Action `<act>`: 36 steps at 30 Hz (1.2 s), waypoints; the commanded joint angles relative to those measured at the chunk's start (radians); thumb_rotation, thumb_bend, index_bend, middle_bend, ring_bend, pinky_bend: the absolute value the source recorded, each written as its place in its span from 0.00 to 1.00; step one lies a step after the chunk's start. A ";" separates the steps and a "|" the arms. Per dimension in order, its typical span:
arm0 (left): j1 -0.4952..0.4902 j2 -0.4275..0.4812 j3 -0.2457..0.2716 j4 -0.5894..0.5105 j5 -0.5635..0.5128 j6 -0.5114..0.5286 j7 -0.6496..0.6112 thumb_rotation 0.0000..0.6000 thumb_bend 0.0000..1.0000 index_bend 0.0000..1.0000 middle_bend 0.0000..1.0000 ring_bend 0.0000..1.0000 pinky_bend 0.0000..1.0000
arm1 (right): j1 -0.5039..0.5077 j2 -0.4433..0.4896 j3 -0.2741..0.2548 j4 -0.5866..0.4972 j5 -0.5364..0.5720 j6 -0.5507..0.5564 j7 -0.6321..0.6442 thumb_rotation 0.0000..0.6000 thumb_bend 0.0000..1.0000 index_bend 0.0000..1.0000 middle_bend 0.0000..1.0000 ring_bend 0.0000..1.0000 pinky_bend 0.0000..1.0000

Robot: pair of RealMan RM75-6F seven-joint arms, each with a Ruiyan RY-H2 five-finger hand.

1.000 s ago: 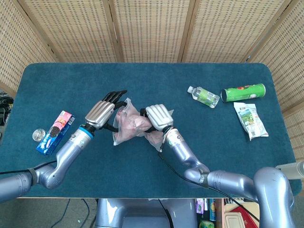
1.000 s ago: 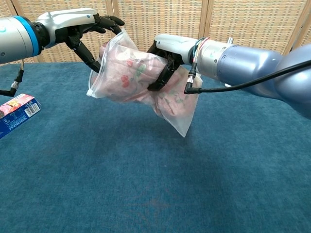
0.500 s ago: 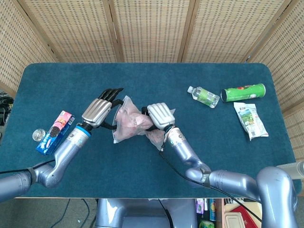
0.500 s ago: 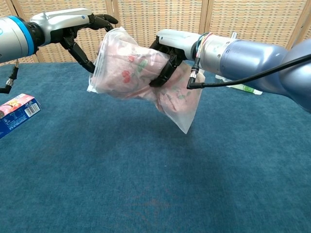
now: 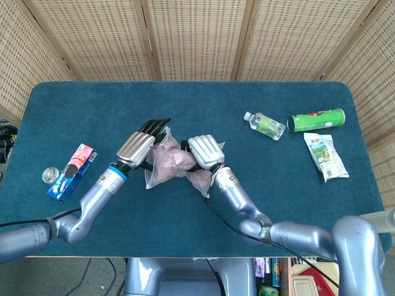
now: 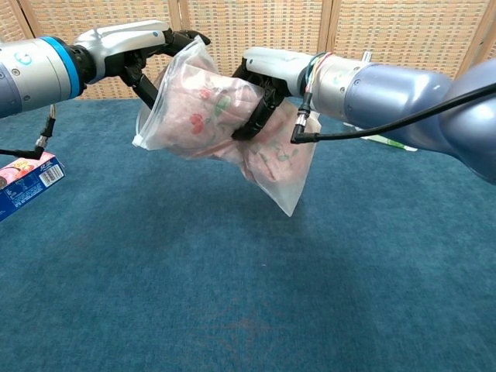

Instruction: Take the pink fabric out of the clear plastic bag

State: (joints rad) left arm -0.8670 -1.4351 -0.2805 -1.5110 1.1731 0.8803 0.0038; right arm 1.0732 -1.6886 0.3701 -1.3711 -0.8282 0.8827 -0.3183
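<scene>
Right hand (image 6: 260, 85) clamps the clear plastic bag (image 6: 213, 124) of pink printed fabric (image 6: 200, 110) mid-length, aloft; left hand (image 6: 151, 50) pinches its top edge. No legible writing.

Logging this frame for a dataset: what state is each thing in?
Clear plastic bag: held up off the table, fabric inside.
Pink fabric: inside the bag.
Left hand: grips the bag's top edge.
Right hand: wrapped round the bag's middle.
Small plastic bottle: lying, capped.
Green tube can: lying on its side.
</scene>
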 commanded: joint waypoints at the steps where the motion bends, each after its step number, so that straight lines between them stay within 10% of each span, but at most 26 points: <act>1: -0.005 -0.002 -0.004 -0.006 -0.008 -0.005 -0.005 1.00 0.08 0.33 0.00 0.00 0.00 | 0.002 -0.002 0.000 0.001 0.004 0.000 -0.002 1.00 0.89 0.68 0.70 0.64 0.73; 7: -0.013 -0.010 -0.007 -0.010 -0.022 -0.010 -0.001 1.00 0.23 0.38 0.00 0.00 0.00 | 0.004 -0.003 0.000 0.000 0.008 0.000 -0.002 1.00 0.89 0.68 0.70 0.64 0.73; 12: -0.016 -0.018 -0.006 -0.001 -0.032 -0.014 -0.003 1.00 0.49 0.63 0.00 0.00 0.00 | 0.002 0.001 -0.001 -0.003 0.010 0.001 -0.002 1.00 0.89 0.68 0.70 0.65 0.73; 25: -0.022 -0.032 -0.010 0.016 -0.048 -0.004 0.000 1.00 0.52 0.69 0.00 0.00 0.00 | -0.003 0.019 -0.011 -0.019 0.018 0.004 -0.012 1.00 0.89 0.65 0.62 0.63 0.70; 27: -0.023 -0.036 -0.012 0.018 -0.053 -0.008 -0.007 1.00 0.52 0.69 0.00 0.00 0.00 | -0.006 0.029 -0.013 -0.029 0.023 -0.005 -0.010 1.00 0.71 0.48 0.45 0.51 0.56; 30: -0.028 -0.044 -0.014 0.027 -0.064 -0.021 -0.019 1.00 0.51 0.69 0.00 0.00 0.00 | -0.007 0.056 -0.025 -0.055 0.057 -0.032 -0.029 1.00 0.08 0.05 0.04 0.05 0.09; 36: -0.044 -0.073 -0.008 0.082 -0.072 -0.044 -0.020 1.00 0.52 0.69 0.00 0.00 0.00 | -0.021 0.167 -0.046 -0.170 0.165 0.012 -0.127 1.00 0.00 0.00 0.00 0.00 0.00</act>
State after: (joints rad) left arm -0.9065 -1.4985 -0.2901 -1.4419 1.1032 0.8419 -0.0144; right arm 1.0642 -1.5678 0.3348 -1.4935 -0.6879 0.8619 -0.4102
